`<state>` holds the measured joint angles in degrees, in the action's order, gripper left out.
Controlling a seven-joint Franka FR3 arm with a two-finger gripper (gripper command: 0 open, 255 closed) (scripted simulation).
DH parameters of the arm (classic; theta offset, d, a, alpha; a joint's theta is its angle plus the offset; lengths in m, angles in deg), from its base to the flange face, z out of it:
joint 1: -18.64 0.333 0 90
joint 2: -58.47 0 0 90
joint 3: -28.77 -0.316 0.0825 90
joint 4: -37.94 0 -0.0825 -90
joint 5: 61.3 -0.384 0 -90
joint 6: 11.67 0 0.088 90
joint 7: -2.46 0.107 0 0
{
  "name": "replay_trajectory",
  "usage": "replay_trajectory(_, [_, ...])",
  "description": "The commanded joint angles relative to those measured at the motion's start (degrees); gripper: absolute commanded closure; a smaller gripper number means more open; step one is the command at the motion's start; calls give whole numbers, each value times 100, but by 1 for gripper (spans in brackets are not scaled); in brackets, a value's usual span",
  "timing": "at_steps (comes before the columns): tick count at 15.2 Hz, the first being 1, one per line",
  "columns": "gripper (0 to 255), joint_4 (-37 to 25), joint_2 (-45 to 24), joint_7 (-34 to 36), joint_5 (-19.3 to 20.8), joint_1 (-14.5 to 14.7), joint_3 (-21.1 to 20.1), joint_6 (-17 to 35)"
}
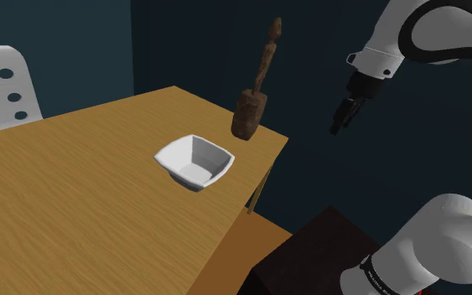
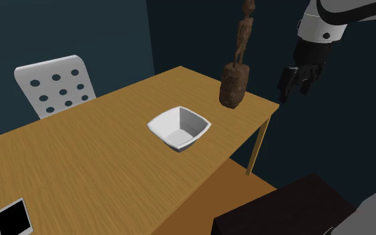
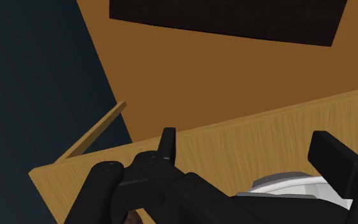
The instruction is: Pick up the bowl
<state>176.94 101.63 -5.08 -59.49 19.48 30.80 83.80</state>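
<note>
A white square bowl sits upright on the wooden table, near the table's right edge in the shoulder view. The bowl is empty. My black gripper hangs in the air past the table's corner, off to the right of the bowl and higher than it. In the second exterior view the gripper is open with nothing in it. Through the wrist view the two fingers stand wide apart, and a bit of the bowl's rim shows low between them.
A tall brown carved figure stands at the table's far corner, between bowl and gripper. A white perforated chair is behind the table. A small dark tablet lies near the table's front. The dark stand sits below the arm.
</note>
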Motion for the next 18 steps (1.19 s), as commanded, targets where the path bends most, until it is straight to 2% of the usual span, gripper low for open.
replay_trajectory(1, [0,0,0,0,0,0,0,0])
replay_trajectory(10, [0,-613,-2010,-484,-409,291,211,1224])
replay_trajectory(18, [0,-1664,-3854,-1035,-955,509,280,1825])
